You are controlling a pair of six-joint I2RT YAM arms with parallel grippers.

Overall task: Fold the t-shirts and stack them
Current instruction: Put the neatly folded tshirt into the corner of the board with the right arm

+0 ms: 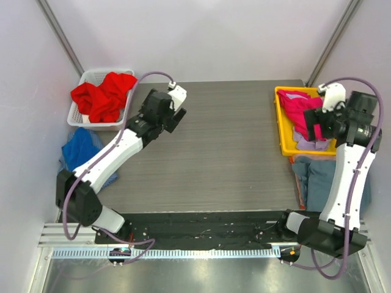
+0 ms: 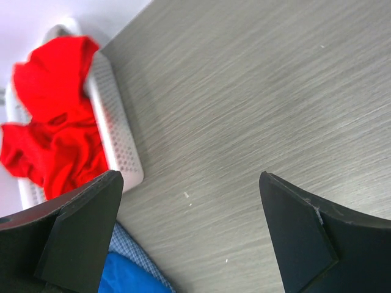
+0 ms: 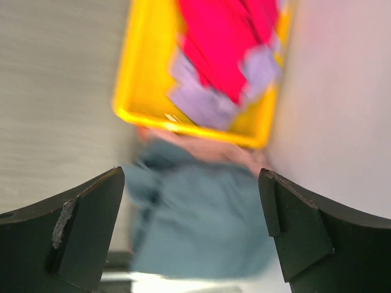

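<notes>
place: robot lab test cell | enclosure: plain white wall panels (image 1: 201,36), bare metal corner posts (image 1: 61,33) at far left and far right | bench: grey wood-grain tabletop (image 1: 226,152), slotted aluminium rail (image 1: 183,251) with loose cables along near edge | rig: white-and-black left robot arm (image 1: 113,152) and right robot arm (image 1: 348,177) bolted there | props: white perforated plastic basket (image 1: 78,119) of red cloth t-shirts (image 1: 101,94) far left, yellow plastic tray (image 1: 282,131) far right

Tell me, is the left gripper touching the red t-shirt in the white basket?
Apart. The top view shows the left gripper over bare table, clear of the red t-shirt lying in the white basket.
</notes>
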